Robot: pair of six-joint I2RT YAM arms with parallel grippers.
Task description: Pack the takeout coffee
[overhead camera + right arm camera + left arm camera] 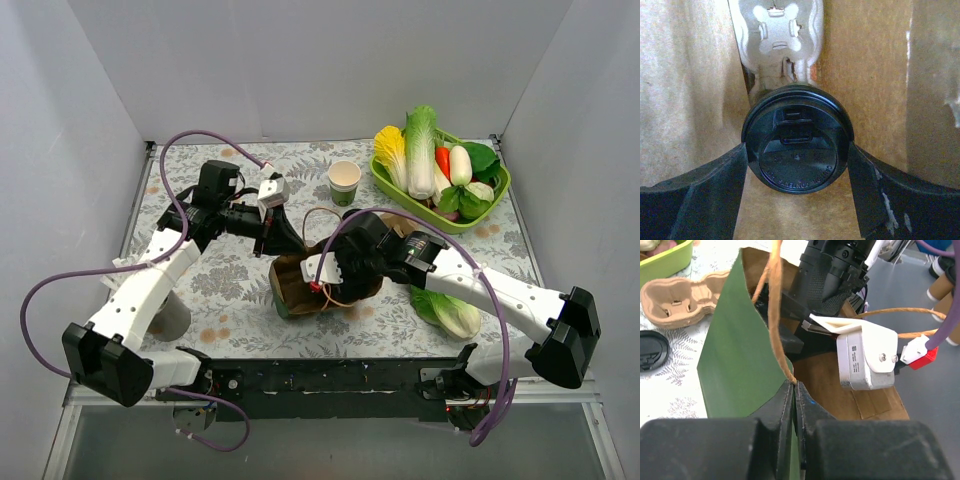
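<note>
White left arm (150, 285) and right arm (500, 290), black joints, purple cables (205, 133); black tool fingers (690, 195), perhaps scuffed

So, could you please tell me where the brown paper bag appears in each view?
Top external: brown paper bag, centre.
Left wrist: centre, rim pinched by left end effector.
Right wrist: inner walls fill the frame behind the black lid.
Shared landmark: right arm reaching inside it.
</note>
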